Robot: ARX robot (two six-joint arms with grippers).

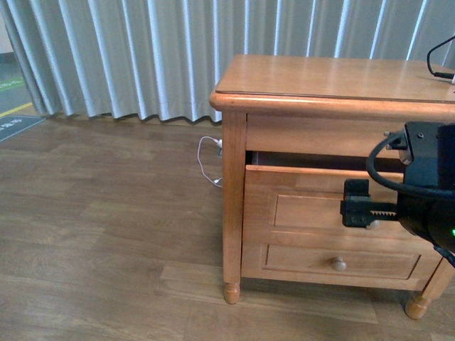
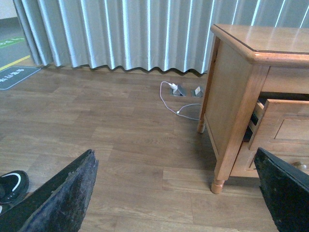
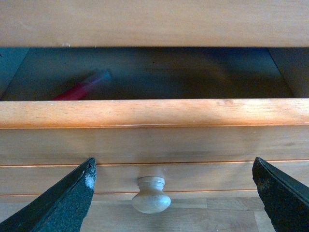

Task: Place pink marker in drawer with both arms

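While partly open, drawer (image 1: pixel 313 188) above wood floor (image 1: pixel 106 234)

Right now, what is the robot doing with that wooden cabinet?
The robot is putting a pink marker away. The marker already lies inside the drawer, which is partly open. The right gripper is open and right in front of the drawer's knob, not touching it. The left gripper is open too and holds nothing, off to the side above the wooden floor. It may push the drawer shut next.
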